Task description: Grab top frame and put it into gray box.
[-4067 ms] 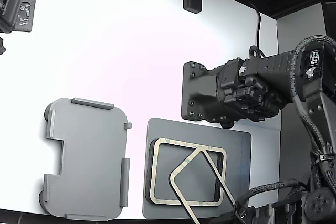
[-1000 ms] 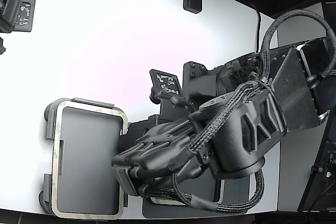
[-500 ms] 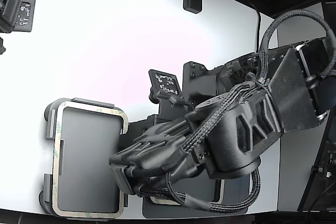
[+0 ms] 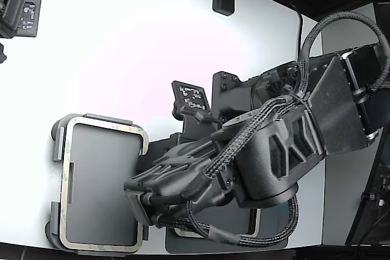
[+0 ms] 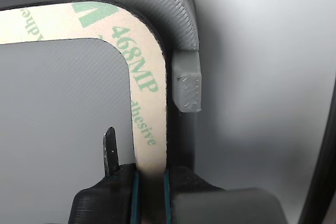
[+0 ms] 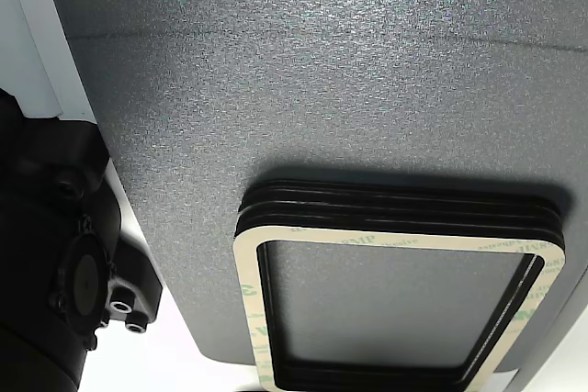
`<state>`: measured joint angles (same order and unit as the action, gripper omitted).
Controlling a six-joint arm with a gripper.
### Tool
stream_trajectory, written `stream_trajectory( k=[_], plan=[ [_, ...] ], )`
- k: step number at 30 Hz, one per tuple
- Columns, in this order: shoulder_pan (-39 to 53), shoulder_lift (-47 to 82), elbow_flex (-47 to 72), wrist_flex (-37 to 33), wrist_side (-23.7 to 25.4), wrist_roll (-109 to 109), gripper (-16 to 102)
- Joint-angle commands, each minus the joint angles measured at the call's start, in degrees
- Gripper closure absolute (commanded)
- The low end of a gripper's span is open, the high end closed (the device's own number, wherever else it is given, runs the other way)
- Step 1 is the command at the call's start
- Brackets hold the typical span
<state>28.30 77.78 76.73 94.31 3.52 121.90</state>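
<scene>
The top frame [image 4: 103, 124], a cream ring with green print, lies inside the gray box [image 4: 107, 118] at the exterior view's lower left. My gripper [image 4: 144, 222] reaches over the box's right side. In the wrist view the frame's strip [image 5: 149, 103] passes between the two fingers [image 5: 113, 198], and my gripper [image 5: 150, 190] is shut on it, just inside the box wall [image 5: 173, 9] and beside a small raised tab [image 5: 187, 85]. The frame sits low against the box floor.
A dark gray mat [image 6: 276, 89] holds the black stack base [image 6: 395, 204] with another cream frame [image 6: 386, 240] on top. In the exterior view my arm [image 4: 286, 150] covers most of that mat [image 4: 277, 214]. A black mount [image 4: 18, 10] stands at the far left.
Four seconds ago the box was empty and a frame stood tilted at the stack. Now a frame lies in the box. Over the last second my gripper edged slightly left and down.
</scene>
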Motion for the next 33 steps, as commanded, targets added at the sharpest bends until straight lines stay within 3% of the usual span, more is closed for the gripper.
stream_trajectory(
  k=[1,33],
  plan=[
    [-0.88,1.14,-0.88,0.7,-0.09,-0.35,98],
    [-0.97,-0.79,-2.37,0.7,-0.44,-0.35,98]
  ],
)
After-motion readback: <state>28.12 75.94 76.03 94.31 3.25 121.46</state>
